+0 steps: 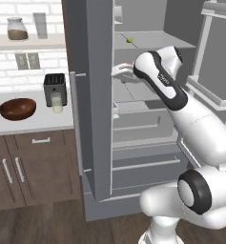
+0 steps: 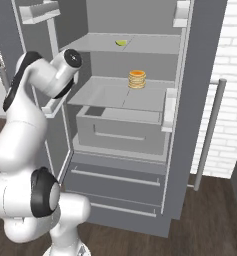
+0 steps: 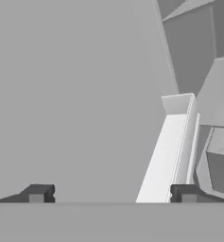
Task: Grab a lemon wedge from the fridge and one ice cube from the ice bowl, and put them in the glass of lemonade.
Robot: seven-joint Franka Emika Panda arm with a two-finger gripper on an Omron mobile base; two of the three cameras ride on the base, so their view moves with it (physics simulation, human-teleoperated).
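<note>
My fingers (image 3: 112, 194) stood wide apart with nothing between them, the two dark tips facing a flat grey fridge wall and a pale door-shelf edge. In the left base view the hand sat just inside the open fridge (image 1: 97, 95), at about middle-shelf height. The lemon wedge (image 2: 121, 43) lay on the upper shelf, above and beyond the hand, with a small stack of pancakes (image 2: 136, 79) on the shelf below it. I judged we were on the first step, with the doors open and the wedge not yet reached. Next I would need to raise the hand, turn it toward the upper shelf and come in over the wedge. The glass of lemonade (image 1: 56, 102) and ice bowl (image 1: 17, 108) waited on the surface (image 1: 33, 125) to the left.
</note>
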